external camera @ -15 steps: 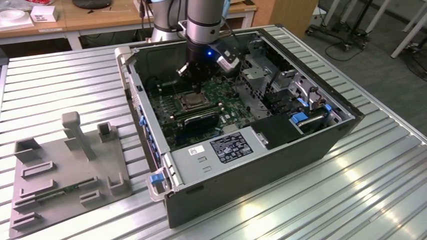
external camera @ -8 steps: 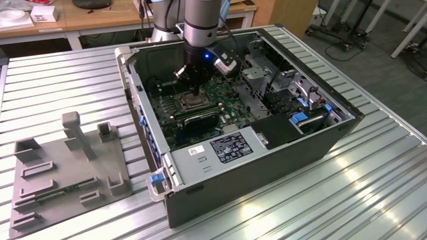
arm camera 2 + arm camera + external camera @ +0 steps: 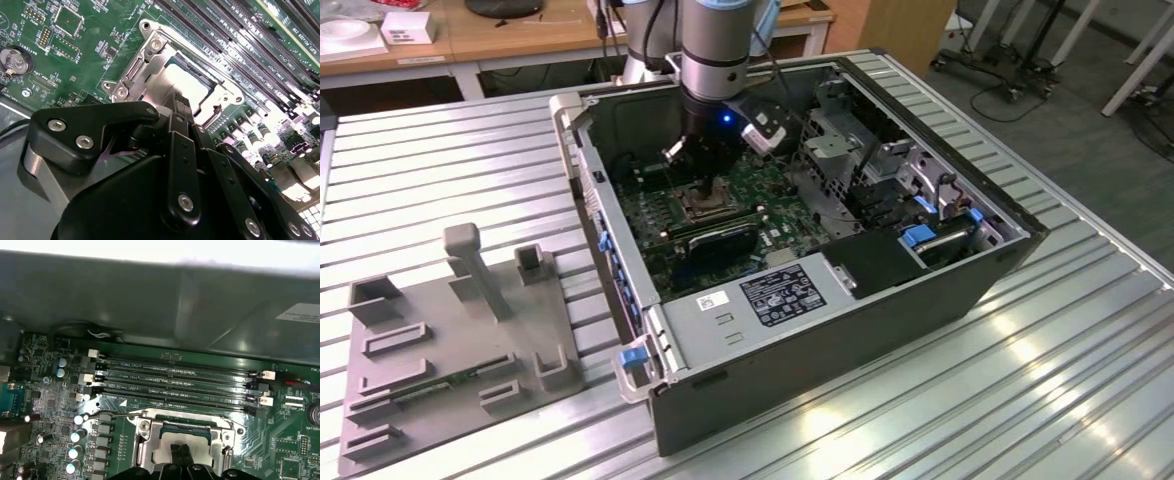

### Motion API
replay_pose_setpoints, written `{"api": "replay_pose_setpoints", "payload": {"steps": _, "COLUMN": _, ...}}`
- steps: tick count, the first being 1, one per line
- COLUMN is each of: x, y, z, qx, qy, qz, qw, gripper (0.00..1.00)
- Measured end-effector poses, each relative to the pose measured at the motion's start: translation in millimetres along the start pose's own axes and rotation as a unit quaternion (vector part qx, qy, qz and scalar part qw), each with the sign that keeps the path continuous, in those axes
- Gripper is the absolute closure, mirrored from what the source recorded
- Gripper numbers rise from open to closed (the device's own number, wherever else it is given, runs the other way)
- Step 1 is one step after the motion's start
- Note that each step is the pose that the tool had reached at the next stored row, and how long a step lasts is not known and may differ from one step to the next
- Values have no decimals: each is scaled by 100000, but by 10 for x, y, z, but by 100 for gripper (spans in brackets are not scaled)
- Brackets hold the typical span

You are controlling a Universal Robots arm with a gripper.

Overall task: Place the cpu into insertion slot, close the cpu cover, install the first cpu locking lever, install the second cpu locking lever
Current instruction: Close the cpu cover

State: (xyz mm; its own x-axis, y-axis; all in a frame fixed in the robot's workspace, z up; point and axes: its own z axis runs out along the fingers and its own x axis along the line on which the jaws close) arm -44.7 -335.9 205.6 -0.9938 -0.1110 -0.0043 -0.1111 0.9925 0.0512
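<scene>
Black tool (image 3: 181, 104), closed, I log directly over dull silver square cpu (image 3: 189, 82), itself framed by thin silvery metal cpu cover (image 3: 150, 67).

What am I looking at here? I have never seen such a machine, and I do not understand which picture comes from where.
A robot arm reaches into an open computer case lying on a ribbed metal table. The exterior view watches from outside; both wrist views ride on the arm and look at the green circuit board. The arm's pincer is down at the cpu, which lies in the insertion slot with the cpu cover framing it. It grips nothing. A grey holder plate rests at the exterior view's left.
</scene>
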Motion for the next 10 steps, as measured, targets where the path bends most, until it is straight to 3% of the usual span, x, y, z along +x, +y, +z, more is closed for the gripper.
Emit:
{"api": "replay_pose_setpoints", "payload": {"steps": 4, "x": 14, "y": 2, "z": 2, "qx": -16, "qy": -22, "qz": 8, "qw": 100000, "gripper": 90}}
{"api": "replay_pose_setpoints", "payload": {"steps": 10, "x": 134, "y": 16, "z": 1, "qx": -2, "qy": -98, "qz": 3, "qw": 100000, "gripper": 90}}
